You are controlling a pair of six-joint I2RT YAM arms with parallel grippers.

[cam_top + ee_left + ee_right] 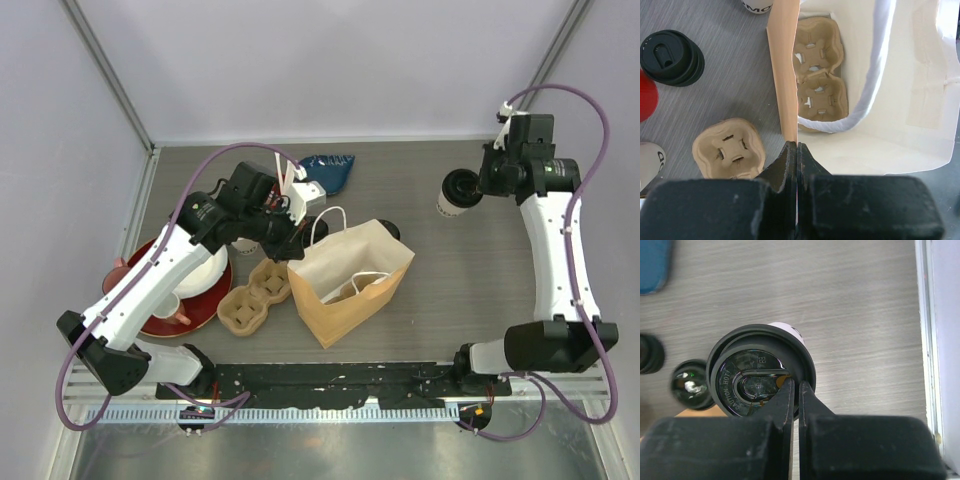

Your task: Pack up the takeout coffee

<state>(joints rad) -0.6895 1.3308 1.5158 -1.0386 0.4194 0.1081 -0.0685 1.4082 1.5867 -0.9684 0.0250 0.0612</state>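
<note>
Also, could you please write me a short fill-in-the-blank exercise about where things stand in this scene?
1. The open paper bag has its rim pinched by the ____ end effector.
2. The right end effector is shut on the ____ lid of a coffee cup.
3. One cardboard carrier lies ____ the bag; another carrier sits on the table beside it.
Missing words: left; black; inside.
</note>
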